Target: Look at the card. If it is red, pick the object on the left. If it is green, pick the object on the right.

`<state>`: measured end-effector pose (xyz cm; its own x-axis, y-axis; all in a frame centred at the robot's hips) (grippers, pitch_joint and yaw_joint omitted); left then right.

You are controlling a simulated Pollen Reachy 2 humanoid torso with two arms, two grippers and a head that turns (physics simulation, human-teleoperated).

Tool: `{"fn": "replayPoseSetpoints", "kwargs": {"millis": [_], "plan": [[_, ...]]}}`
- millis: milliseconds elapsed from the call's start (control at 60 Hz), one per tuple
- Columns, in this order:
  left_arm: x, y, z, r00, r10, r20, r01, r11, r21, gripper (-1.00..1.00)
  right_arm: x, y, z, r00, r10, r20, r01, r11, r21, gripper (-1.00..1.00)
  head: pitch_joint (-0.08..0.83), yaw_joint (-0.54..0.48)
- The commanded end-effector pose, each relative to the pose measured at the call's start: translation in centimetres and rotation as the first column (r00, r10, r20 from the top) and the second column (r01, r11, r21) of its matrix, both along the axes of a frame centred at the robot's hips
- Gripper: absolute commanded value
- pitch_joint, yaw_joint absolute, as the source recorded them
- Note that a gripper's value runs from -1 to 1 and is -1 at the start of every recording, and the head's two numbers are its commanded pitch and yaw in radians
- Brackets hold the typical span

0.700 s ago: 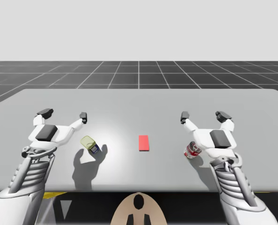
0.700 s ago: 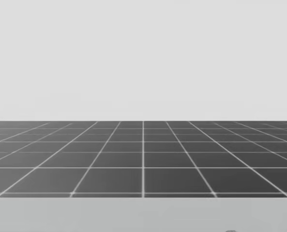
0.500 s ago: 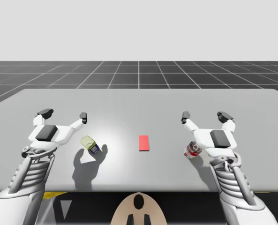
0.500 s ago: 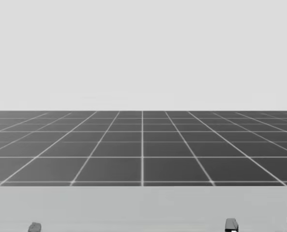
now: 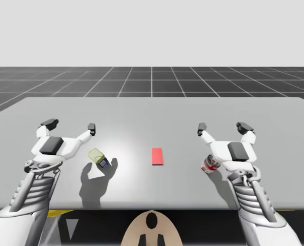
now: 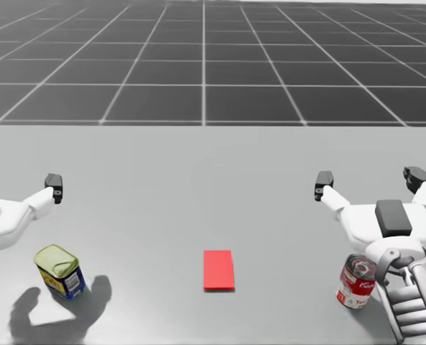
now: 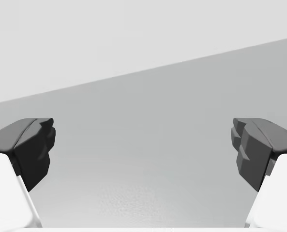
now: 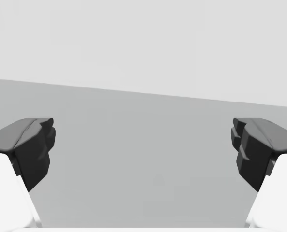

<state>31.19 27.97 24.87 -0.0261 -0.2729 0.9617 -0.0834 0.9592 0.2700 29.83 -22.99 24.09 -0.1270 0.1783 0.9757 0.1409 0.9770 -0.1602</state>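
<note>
A red card point(image 5: 157, 156) point(image 6: 218, 269) lies flat at the middle of the grey table point(image 5: 152, 115). Left of it stands a tilted blue tin with a yellow-green top point(image 5: 97, 157) point(image 6: 59, 271). To the card's right stands a red and white can point(image 5: 210, 164) point(image 6: 356, 282). My left gripper point(image 5: 70, 125) point(image 7: 143, 150) hovers open behind and left of the tin. My right gripper point(image 5: 223, 126) point(image 6: 371, 177) point(image 8: 143, 150) is open too, its wrist above the red and white can. Bare table lies ahead of both grippers in the wrist views.
The table's far edge point(image 6: 213, 126) meets a dark gridded floor point(image 6: 205, 65). My left arm casts a shadow point(image 5: 95, 182) in front of the tin. Bare tabletop stretches behind the card and between the two grippers.
My head has turned downward, so the table, card, both cans and my grippers have come into the head view. Both arms stay almost still.
</note>
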Motion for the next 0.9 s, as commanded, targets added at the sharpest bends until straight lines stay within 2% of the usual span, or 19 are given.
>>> {"fn": "replayPoseSetpoints", "kwargs": {"millis": [17, 233, 300, 567, 683, 900], "plan": [[-0.03, -0.09, 0.01, 1.0, 0.005, -0.008, -0.005, 1.0, 0.005, -1.0, 0.05, 0.09, -0.24, 1.0, 0.0, -0.005, 0.0, 1.0, -0.011, -1.0, 0.551, -0.03], [-0.04, -0.11, 0.07, 1.0, 0.006, -0.01, -0.006, 1.0, 0.01, -1.0, 0.02, 0.11, -0.22, 1.0, 0.003, -0.005, -0.003, 1.0, -0.009, -1.0, 0.702, -0.05], [-0.04, -0.1, 0.1, 1.0, 0.006, -0.009, -0.006, 1.0, 0.009, -1.0, 0.01, 0.13, -0.19, 1.0, 0.004, -0.005, -0.004, 1.0, -0.008, -1.0, 0.723, -0.06], [-0.04, -0.12, 0.17, 1.0, 0.01, -0.005, -0.01, 1.0, 0.005, -1.0, -0.07, 0.16, -0.11, 1.0, 0.01, -0.005, -0.01, 1.0, -0.007, -1.0, 0.708, -0.04], [-0.1, -0.18, 0.21, 1.0, 0.01, -0.002, -0.01, 1.0, 0.003, -1.0, -0.16, 0.22, -0.05, 1.0, 0.015, -0.005, -0.015, 1.0, -0.005, -1.0, 0.699, 0.03], [-0.05, -0.28, 0.08, 1.0, 0.012, -0.006, -0.012, 1.0, -0.001, -1.0, -0.24, 0.32, -0.02, 1.0, 0.022, -0.01, -0.022, 1.0, 0.001, -1.0, 0.716, 0.24]]}}
